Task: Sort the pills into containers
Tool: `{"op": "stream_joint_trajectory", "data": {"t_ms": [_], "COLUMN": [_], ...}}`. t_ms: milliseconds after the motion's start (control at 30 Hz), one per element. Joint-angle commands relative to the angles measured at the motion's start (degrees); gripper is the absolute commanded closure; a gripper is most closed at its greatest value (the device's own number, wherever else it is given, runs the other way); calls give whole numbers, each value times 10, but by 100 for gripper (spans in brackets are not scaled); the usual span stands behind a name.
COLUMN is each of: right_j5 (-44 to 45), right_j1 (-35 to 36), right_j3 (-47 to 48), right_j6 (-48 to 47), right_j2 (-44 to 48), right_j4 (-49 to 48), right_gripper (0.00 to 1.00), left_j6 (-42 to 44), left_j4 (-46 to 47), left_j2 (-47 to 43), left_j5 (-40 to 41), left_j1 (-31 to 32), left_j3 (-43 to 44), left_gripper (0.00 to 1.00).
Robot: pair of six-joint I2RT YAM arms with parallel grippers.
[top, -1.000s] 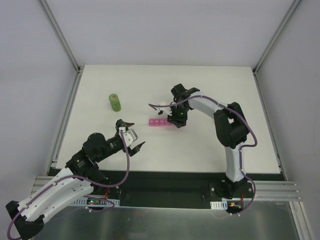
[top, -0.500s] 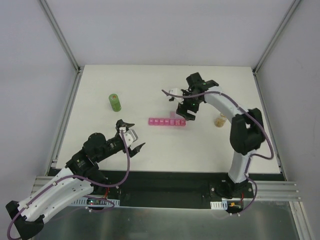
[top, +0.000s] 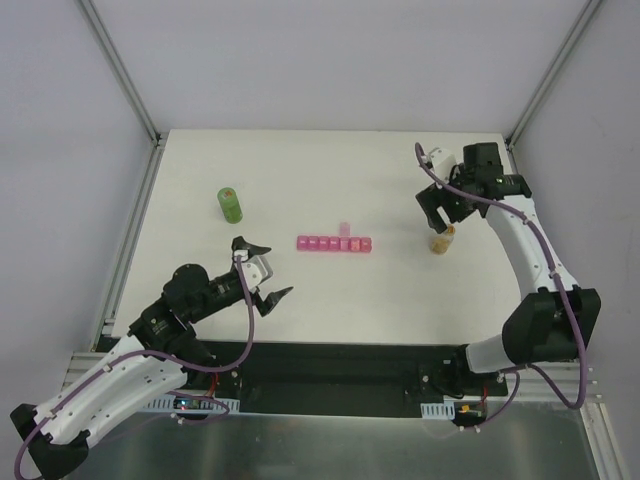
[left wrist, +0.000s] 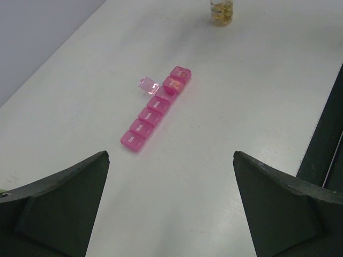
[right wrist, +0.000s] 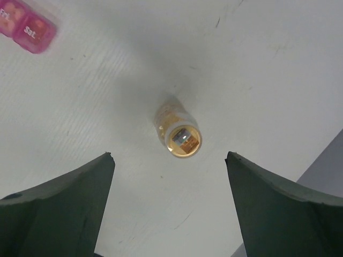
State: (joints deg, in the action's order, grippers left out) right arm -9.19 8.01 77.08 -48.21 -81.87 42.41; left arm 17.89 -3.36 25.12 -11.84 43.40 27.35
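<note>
The pink strip of compartments [top: 334,243] lies at mid-table, with one lid near its right end flipped open [top: 345,229]. It also shows in the left wrist view [left wrist: 156,107], and its right end shows in the right wrist view [right wrist: 29,24]. The pills are a tan heap in a small clear open bottle [top: 439,241] standing upright to the right of the strip. My right gripper [top: 440,208] hovers open above that bottle [right wrist: 179,134], apart from it. My left gripper [top: 263,268] is open and empty, to the near left of the strip.
A green cylindrical bottle [top: 230,204] stands at the left, behind my left gripper. The small clear bottle shows far off in the left wrist view [left wrist: 222,12]. The table's right edge runs close behind the right arm.
My right gripper has left the strip and swung right to above the small clear bottle. The strip now shows whole, with one lid open. The left arm has barely moved.
</note>
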Motion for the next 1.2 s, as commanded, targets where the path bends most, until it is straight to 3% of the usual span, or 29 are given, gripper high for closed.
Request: {"op": "stream_joint_trajectory", "data": {"t_ms": [0,233,500,900,1000,1100,1167], "right_j5": [4,-28,29,14,10,3,-12], "right_j1": [-45,-62,-67,-67,-67,-67,-62], "right_j3": [-4,8,28,32,34,37,41], "right_j6": [71,77,84,89,90,86,67], "right_j2": [-29,-98,-160,-167,-167,-163,-158], "right_j4": [50,60,35,33,35,39,49], "right_gripper": [12,20,27,41,47,63,79], "left_j6": [-12,-9,-7,-7,-12,-32,-31], "left_j4": [3,-3,-6,-9,-9,-9,-6], "left_j2": [5,12,19,22,22,21,25], "left_j5": [-15,-20,-23,-45,-48,-55,-74], "left_j1": [-5,-6,-7,-8,-8,-8,-8], "left_j3": [22,24,25,26,26,25,24], "left_gripper": [1,1,1,1,1,1,1]}}
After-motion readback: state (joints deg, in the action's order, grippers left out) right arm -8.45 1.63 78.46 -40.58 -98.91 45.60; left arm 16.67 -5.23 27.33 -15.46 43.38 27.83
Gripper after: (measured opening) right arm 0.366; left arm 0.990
